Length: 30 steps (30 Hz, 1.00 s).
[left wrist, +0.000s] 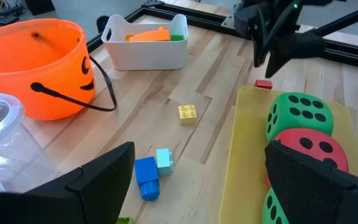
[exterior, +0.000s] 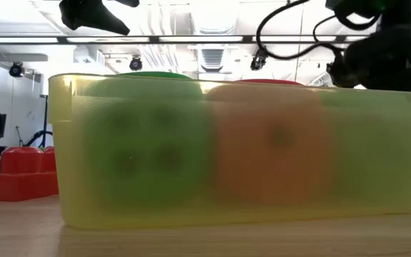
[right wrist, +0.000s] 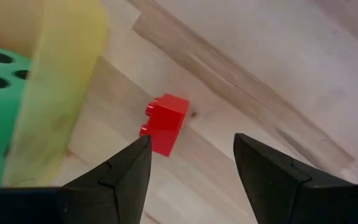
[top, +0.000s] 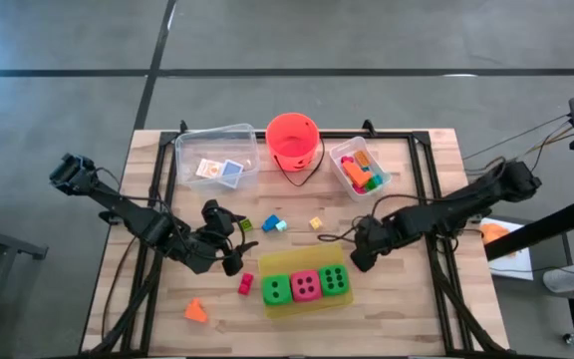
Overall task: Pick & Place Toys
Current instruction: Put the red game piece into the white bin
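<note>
Three foam dice sit in a row in the yellow tray (top: 289,261): green (top: 276,290), pink (top: 305,285), green (top: 334,280). A small red brick (right wrist: 165,123) lies on the table just beside the tray's edge; in the left wrist view, this red brick (left wrist: 263,84) lies below the right arm. My right gripper (right wrist: 191,155) hangs open above it, pointing down, touching nothing. My left gripper (top: 232,249) waits open left of the tray, above the table. Loose on the wood lie another red brick (top: 245,284), blue bricks (top: 272,224), a yellow brick (top: 315,223) and an orange shape (top: 196,311).
At the back stand an orange bucket (top: 293,140), a clear box (top: 217,155) holding two cards, and a white bin (top: 359,167) of coloured bricks. A black frame borders the table's sides and back. Bare wood shows right of the tray.
</note>
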{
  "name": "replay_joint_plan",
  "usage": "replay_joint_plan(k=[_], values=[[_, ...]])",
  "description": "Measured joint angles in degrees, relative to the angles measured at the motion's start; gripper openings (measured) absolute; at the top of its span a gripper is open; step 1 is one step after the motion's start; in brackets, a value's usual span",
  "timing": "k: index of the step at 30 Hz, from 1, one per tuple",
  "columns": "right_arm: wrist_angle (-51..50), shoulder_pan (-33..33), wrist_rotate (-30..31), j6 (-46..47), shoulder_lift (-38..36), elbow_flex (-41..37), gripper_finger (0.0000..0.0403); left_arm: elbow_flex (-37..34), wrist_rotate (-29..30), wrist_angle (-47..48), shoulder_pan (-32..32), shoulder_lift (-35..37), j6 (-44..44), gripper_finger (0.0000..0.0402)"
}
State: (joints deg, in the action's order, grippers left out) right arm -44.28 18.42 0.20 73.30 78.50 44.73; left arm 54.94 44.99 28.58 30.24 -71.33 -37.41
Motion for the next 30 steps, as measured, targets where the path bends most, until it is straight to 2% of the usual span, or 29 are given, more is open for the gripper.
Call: replay_joint_plan(k=[6,20,23,28,30], values=[[3.29,0.75,1.43,0.26,4.56,0.18,0.0223,0.00,0.00,0.00,0.02,0.00,0.13,0.0346],[2.98,0.87,1.29,-4.21,12.23,3.28,0.0220,0.00,0.00,0.00,0.02,-0.01,0.11,0.0346],[2.84,0.85,1.13,-5.95,12.65,3.90,0.0195,0.00,0.00,0.00,0.02,0.00,0.11,0.0346],[2.63,0.93,0.17,-6.24,12.28,4.17,0.0103,0.00,0.00,0.00,0.02,0.00,0.07,0.0346],[2.63,1.07,-0.25,-6.46,12.00,4.14,0.0088,0.00,0.00,0.00,0.02,0.00,0.07,0.0346]])
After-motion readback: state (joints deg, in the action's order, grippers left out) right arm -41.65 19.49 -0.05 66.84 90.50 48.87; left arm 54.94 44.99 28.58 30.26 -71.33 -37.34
